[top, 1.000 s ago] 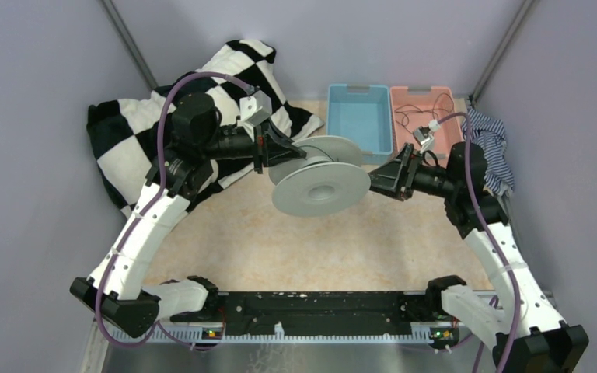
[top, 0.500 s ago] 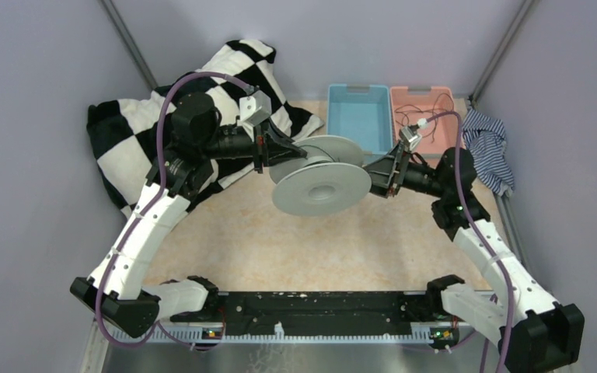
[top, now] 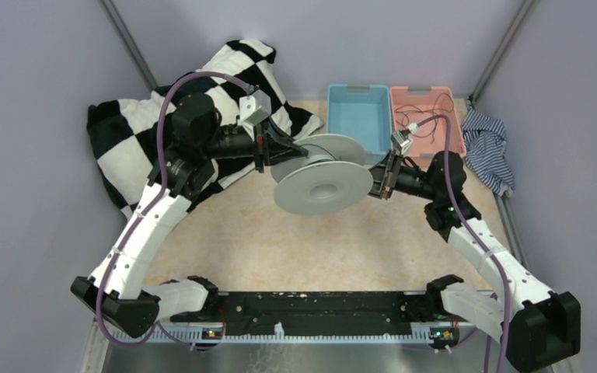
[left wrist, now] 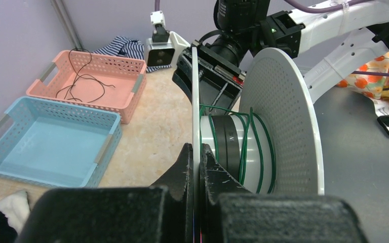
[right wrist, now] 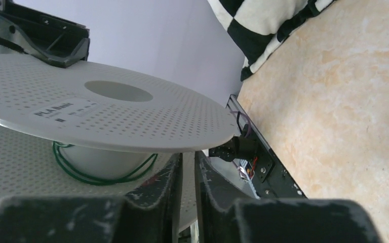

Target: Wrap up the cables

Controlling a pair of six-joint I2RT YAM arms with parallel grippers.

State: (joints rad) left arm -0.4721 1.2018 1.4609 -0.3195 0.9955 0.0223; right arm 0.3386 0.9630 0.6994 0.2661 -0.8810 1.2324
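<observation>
A pale grey spool [top: 322, 188] hangs in the air between both arms, with thin green wire [left wrist: 245, 147] wound loosely on its hub. My left gripper [left wrist: 196, 147] is shut on the rim of one flange, seen edge-on between the fingers. My right gripper [right wrist: 188, 154] sits at the spool's right side [top: 375, 180], just under the labelled flange's rim [right wrist: 106, 111]. Its jaws are drawn together to a thin slit, and nothing shows between them. The thin black cables [left wrist: 81, 83] lie loose in the pink basket [top: 455, 128].
A blue basket [top: 357, 116] stands beside the pink one at the back. A black-and-white checkered cloth [top: 136, 140] is heaped at the back left. A striped cloth [top: 486, 144] lies at the right wall.
My right arm has moved left up to the spool's rim, and its jaws have closed from wide apart to a thin slit. The left arm and the spool have barely moved.
</observation>
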